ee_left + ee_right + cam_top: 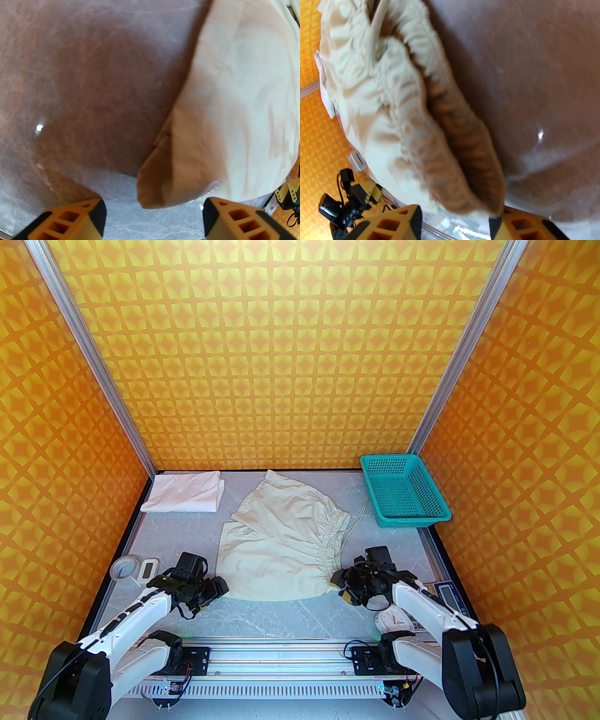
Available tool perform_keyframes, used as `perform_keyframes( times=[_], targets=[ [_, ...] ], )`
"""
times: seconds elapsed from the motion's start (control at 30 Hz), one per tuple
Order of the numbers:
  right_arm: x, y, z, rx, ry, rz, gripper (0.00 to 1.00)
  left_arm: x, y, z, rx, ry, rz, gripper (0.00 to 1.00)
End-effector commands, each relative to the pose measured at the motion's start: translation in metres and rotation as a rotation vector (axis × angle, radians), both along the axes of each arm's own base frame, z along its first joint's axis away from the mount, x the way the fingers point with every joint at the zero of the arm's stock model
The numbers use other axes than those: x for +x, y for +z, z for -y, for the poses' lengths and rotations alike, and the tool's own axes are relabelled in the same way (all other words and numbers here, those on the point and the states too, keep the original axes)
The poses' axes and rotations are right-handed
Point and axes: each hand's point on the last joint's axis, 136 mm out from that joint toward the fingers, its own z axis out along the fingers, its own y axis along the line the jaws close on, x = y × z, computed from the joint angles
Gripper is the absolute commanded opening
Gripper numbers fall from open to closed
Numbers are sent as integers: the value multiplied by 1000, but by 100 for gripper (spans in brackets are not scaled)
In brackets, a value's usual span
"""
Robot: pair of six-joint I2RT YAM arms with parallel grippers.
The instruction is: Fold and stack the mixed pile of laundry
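Ahead-left of my left gripper (pixel 153 215) I have bare table (pixel 82 93); the shorts (pixel 234 105) block ahead-right, a tape roll (pixel 123 566) to the left.

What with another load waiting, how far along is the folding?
Done: the T-shirt lies folded at the table's far left corner. In hand: the shorts lie spread mid-table, the left gripper open at their near left corner, the right gripper open at the waistband's near end. Left: folding the shorts and stacking them with the T-shirt.
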Motion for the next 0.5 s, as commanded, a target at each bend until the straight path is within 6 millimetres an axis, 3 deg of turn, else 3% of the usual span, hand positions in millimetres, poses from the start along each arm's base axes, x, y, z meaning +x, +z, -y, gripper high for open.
perform_keyframes(
  times=[0.0, 0.2, 0.47],
  targets=[
    [13, 0, 1, 3, -24, 38, 47, 34, 8, 31, -120, -43, 123, 61],
    [14, -1, 1, 2, -23, 37, 42, 43, 19, 47, -148, -75, 131, 53],
    [10, 1, 2, -7, -14, 33, 42, 19, 28, 27, -60, -73, 103, 50]
  ],
)
